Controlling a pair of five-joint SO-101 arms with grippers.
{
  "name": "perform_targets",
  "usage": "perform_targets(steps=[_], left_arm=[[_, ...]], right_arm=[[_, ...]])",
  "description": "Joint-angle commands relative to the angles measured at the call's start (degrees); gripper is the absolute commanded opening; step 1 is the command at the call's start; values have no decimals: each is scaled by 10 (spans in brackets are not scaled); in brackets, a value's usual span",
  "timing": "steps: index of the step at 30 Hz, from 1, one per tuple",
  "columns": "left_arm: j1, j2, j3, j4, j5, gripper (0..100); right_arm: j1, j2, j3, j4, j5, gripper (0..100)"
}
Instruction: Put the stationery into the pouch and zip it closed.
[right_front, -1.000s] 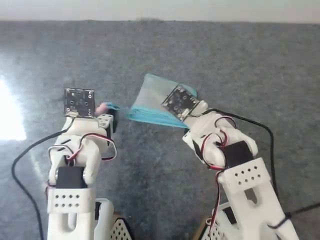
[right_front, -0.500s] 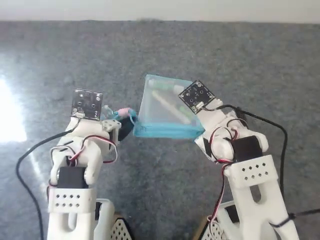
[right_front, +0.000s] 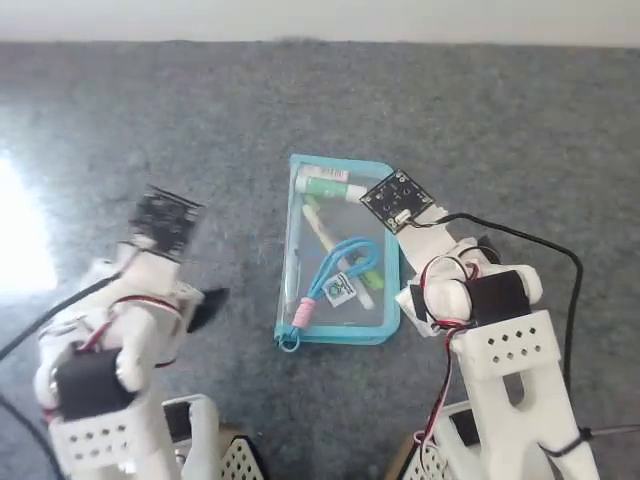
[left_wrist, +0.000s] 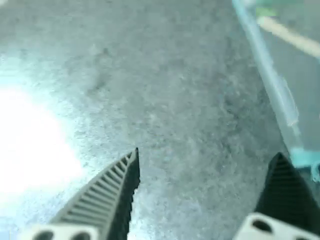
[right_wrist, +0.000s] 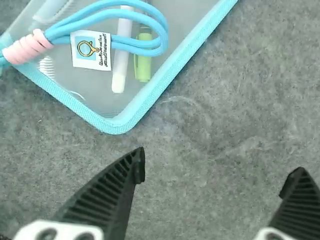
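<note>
1. The pouch (right_front: 340, 339), clear with teal trim, lies flat on the grey table (right_front: 500, 120), between the two arms.
2. Stationery is inside the pouch: a white-and-green tube (right_front: 325, 183) at the far end, and a white pen (right_front: 352, 280) and a green marker (right_front: 367, 262) nearer the right arm's side.
3. A blue loop cord (right_front: 340, 262) lies on top of the pouch with a small white tag (right_front: 341, 290) on it. Pink beads (right_front: 301, 317) sit where the cord runs toward the pouch's near corner on the left arm's side.
4. The zip pull (right_front: 288, 343) is at that same corner. I cannot tell whether the zip is fully closed.
5. The left gripper (left_wrist: 206, 155) has its jaws spread wide and holds nothing. It is over bare table, with the pouch's teal edge (left_wrist: 272, 82) off to one side and not touching it.
6. The right gripper (right_wrist: 220, 160) also has its jaws spread wide and holds nothing. It is over bare table just beside a rounded pouch corner (right_wrist: 117, 125), apart from it.
7. The right wrist view shows the cord (right_wrist: 137, 50), tag (right_wrist: 91, 50), pen (right_wrist: 120, 65), marker (right_wrist: 143, 62) and beads (right_wrist: 22, 47) clearly.
8. In the high view the left arm (right_front: 110, 340) is well apart from the pouch. The right arm (right_front: 480, 320) is close beside the pouch's long edge.
</note>
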Motion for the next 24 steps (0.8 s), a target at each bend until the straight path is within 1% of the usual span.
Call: perform_targets(steps=[1, 3, 7, 9, 11, 14, 19, 24], left_arm=[[-36, -27, -39, -71, 107, 372], [-21, -59, -15, -100, 135, 372], [21, -158, 85, -142, 161, 372], [40, -219, 157, -165, 171, 372], [53, -280, 232, -193, 179, 372], [58, -361, 315, -230, 200, 372], [61, -343, 364, -248, 208, 372], [61, -360, 487, -291, 208, 372]], right_arm=[[7, -40, -33, 1, -23, 382], [26, -75, -31, 1, -25, 303], [134, -161, 33, -45, -28, 80], [175, -204, 96, -80, -24, 0], [196, -247, 160, -100, -24, 37], [204, -307, 236, -109, -23, 76], [217, -388, 279, -109, -23, 77], [218, -441, 355, -129, -23, 76]])
